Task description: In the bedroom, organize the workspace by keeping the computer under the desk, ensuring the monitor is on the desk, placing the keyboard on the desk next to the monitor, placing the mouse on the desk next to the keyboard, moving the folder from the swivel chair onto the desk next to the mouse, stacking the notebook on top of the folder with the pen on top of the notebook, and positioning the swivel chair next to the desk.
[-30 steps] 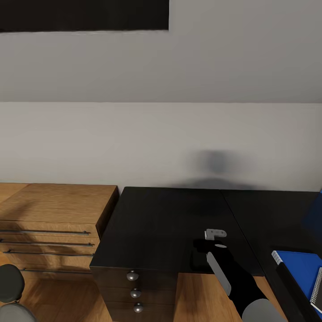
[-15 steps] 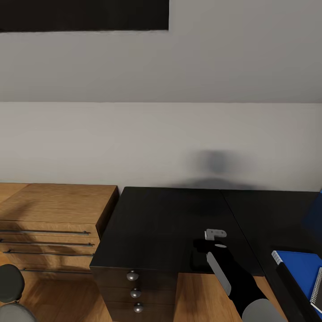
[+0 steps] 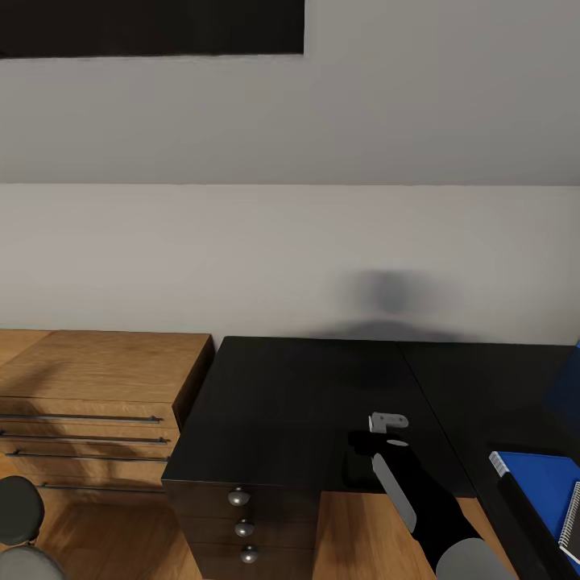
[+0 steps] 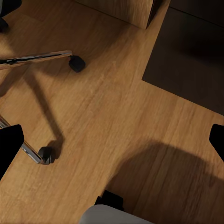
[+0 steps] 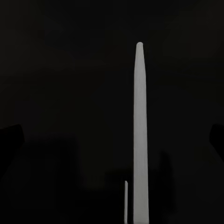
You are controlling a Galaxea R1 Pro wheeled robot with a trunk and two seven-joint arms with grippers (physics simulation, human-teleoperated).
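1. My left fingers [image 4: 9,147] are hanging spread wide apart above the wooden floor [image 4: 107,116], gripping nothing. Below them, a chrome leg of the swivel chair [image 4: 35,57] is ending in a black castor [image 4: 77,63].

2. My right fingers [image 5: 10,140] are also standing wide apart, pointing down at the glossy black worktop [image 3: 298,395]. The pen [image 5: 139,130] is running lengthwise between them, a pale stick against the dark surface. The pen is not touching either finger.

3. In the head view, my right arm [image 3: 427,507] is reaching over the front edge of the worktop, near the inner corner of the L shape.

4. The folder [image 3: 536,479] is lying flat on the right wing of the worktop. The notebook [image 3: 573,515] is resting on top of it, its wire binding facing my arm.

5. Round silver knobs [image 3: 239,497] are marking the drawer unit under the left end of the worktop.

6. The padded grey back of the swivel chair is showing at the lower left of the head view, in front of the wooden dresser [image 3: 97,379].

7. The dresser is standing just beside the worktop, and both are backing onto the pale wall [image 3: 290,258].
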